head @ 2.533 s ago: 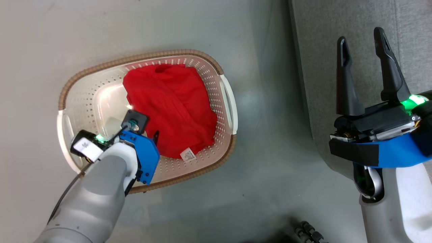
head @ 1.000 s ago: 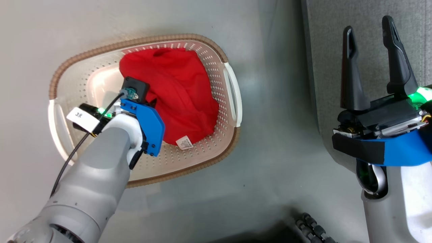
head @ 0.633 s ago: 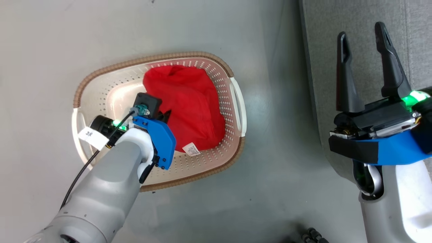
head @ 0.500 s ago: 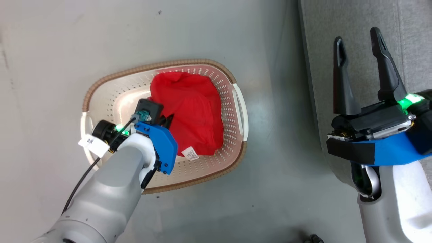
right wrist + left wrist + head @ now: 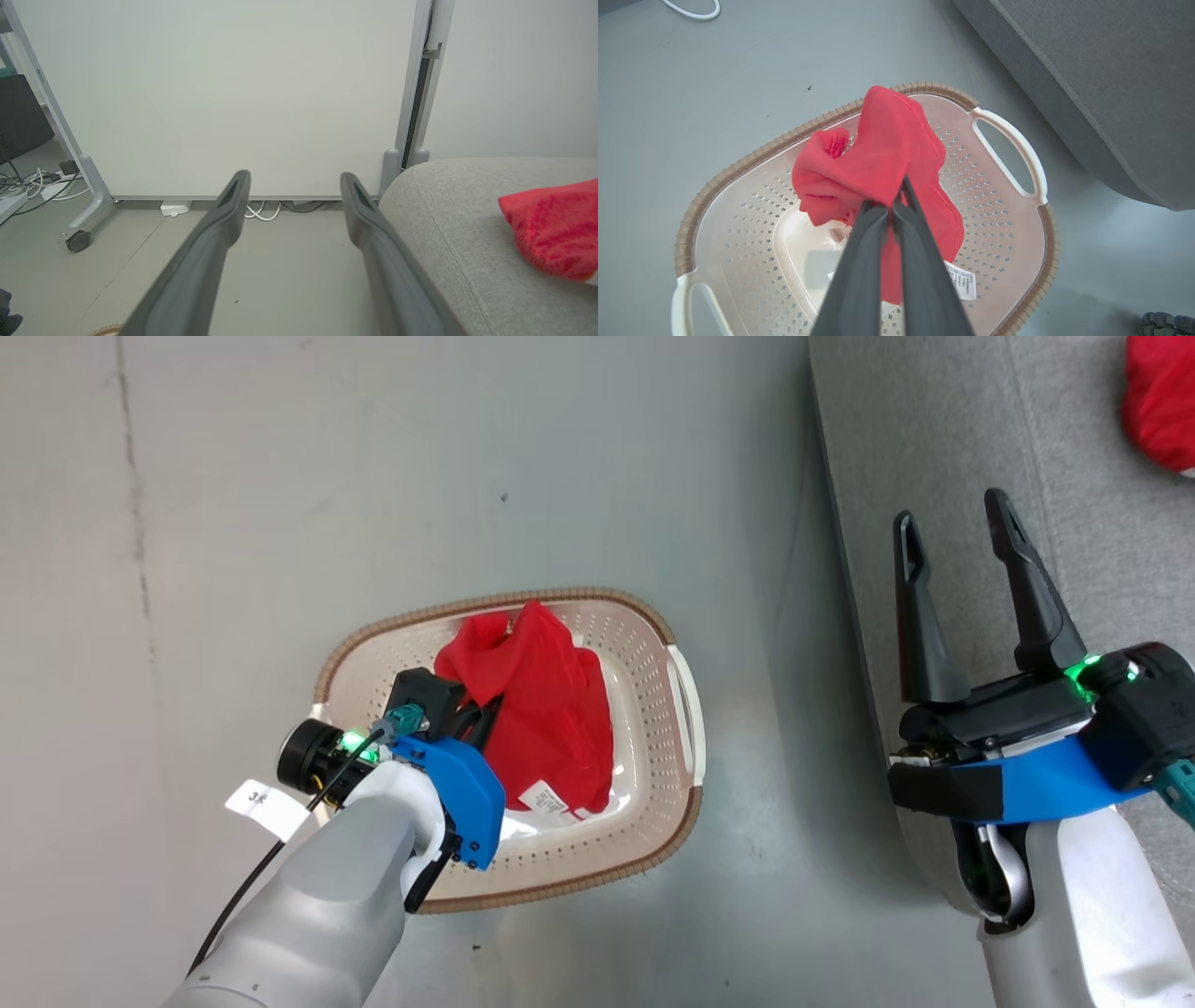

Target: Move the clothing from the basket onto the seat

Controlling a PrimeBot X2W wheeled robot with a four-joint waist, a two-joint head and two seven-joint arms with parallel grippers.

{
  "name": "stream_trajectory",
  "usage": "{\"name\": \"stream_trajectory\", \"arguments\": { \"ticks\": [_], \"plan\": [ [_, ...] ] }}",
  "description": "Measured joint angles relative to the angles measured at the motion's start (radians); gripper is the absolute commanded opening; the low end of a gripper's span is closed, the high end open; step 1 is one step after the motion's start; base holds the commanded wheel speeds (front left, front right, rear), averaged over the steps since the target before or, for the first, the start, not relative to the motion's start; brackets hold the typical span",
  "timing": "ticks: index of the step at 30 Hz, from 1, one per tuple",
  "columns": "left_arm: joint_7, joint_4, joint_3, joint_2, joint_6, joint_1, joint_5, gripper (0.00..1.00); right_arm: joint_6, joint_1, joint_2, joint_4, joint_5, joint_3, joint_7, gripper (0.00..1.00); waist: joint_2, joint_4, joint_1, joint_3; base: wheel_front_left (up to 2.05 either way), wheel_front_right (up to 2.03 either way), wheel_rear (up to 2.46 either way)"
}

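The 2 dark fingers of the left gripper (image 5: 896, 198) are closed almost together on a thin fold of a red garment (image 5: 882, 149), and that narrow bite looks like the weak spot. A quick swing toward the sofa could let the cloth slide free and drop it on the grey floor (image 5: 373, 476) between basket and sofa. The trailing hem is a 2nd risk, since it could snag the woven rim and drag or tip the light basket (image 5: 738, 168). Most of the garment bunches above and around the fingertips. The rest, with its white tag (image 5: 962, 280), hangs down inside the basket, and the pictures do not show whether it touches the bottom. The sofa (image 5: 934, 429) stands just beside the basket on the robot's right. The right gripper (image 5: 950, 513) hovers over the sofa's near edge, its 2 fingers spread wide and holding nothing. A second red garment (image 5: 551, 228) already lies on the cushion farther along, well apart from both grippers.
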Motion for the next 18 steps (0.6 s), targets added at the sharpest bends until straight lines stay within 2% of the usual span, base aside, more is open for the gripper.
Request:
{"name": "stream_trajectory", "arguments": {
  "ticks": [5,8,18],
  "plan": [
    [-0.011,-0.018,0.001,0.009,0.000,0.020,-0.007,0.00,0.000,0.024,0.000,0.015,0.000,0.001,0.000,1.00,0.0000,0.014,0.0000,-0.064,0.00,0.00,0.00],
    [-0.013,-0.062,0.035,0.023,0.000,0.023,0.007,0.00,0.000,0.035,0.000,0.022,0.000,0.000,0.000,1.00,0.0000,0.024,0.0000,-0.099,0.00,0.00,0.00],
    [-0.014,-0.200,0.174,0.067,0.010,0.088,0.140,0.00,0.000,0.076,0.000,0.046,0.009,0.001,0.000,1.00,0.0000,0.051,-0.0001,-0.209,0.00,0.00,0.00]
  ]
}}
